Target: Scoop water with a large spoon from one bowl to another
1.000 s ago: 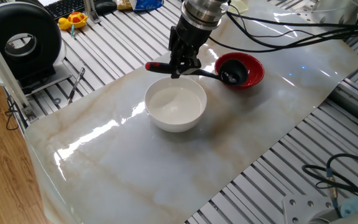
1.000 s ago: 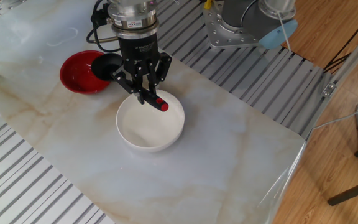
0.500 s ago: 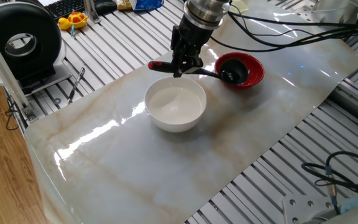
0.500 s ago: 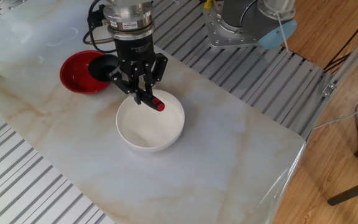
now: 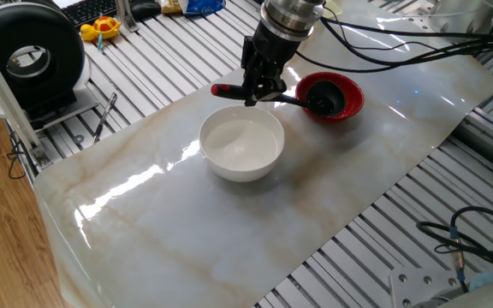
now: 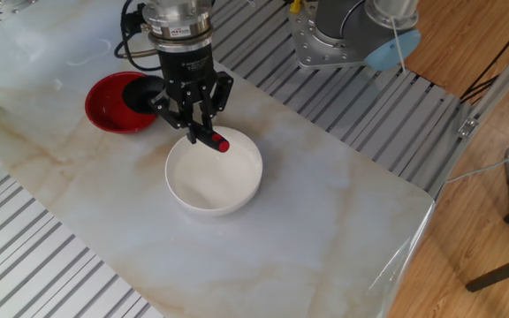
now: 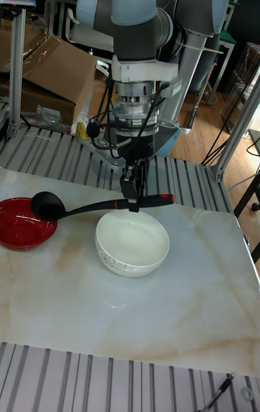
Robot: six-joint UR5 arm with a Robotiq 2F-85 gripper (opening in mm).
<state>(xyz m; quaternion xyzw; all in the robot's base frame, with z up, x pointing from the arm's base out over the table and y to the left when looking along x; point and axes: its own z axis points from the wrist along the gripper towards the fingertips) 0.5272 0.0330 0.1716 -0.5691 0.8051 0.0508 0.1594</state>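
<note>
My gripper [image 5: 258, 92] [image 6: 198, 134] [image 7: 134, 204] is shut on the handle of the large spoon [image 5: 276, 97] [image 7: 87, 208], a long black ladle held level above the table. Its red tip [image 5: 224, 88] [image 6: 222, 144] [image 7: 163, 200] hangs over the far rim of the white bowl [image 5: 241, 145] [image 6: 213, 173] [image 7: 133, 244]. The black scoop [image 5: 320, 104] [image 6: 147, 91] [image 7: 41, 202] hovers over the red bowl [image 5: 345, 97] [image 6: 111, 102] [image 7: 22, 224]. Faint glints inside the white bowl hint at water [image 5: 240, 147]. Whether the scoop carries water cannot be told.
A marble-pattern mat [image 5: 187, 214] covers the slatted table. A black round device [image 5: 28, 60] stands at the left, with a keyboard [image 5: 92, 8] and yellow toy [image 5: 99, 30] behind. Black cables [image 5: 400, 38] run along the back right. The arm's base [image 6: 352, 31] stands beyond the bowls.
The gripper has carried the spoon a little further toward the red bowl, so the scoop lies more over it and the red tip has shifted toward the white bowl's rim.
</note>
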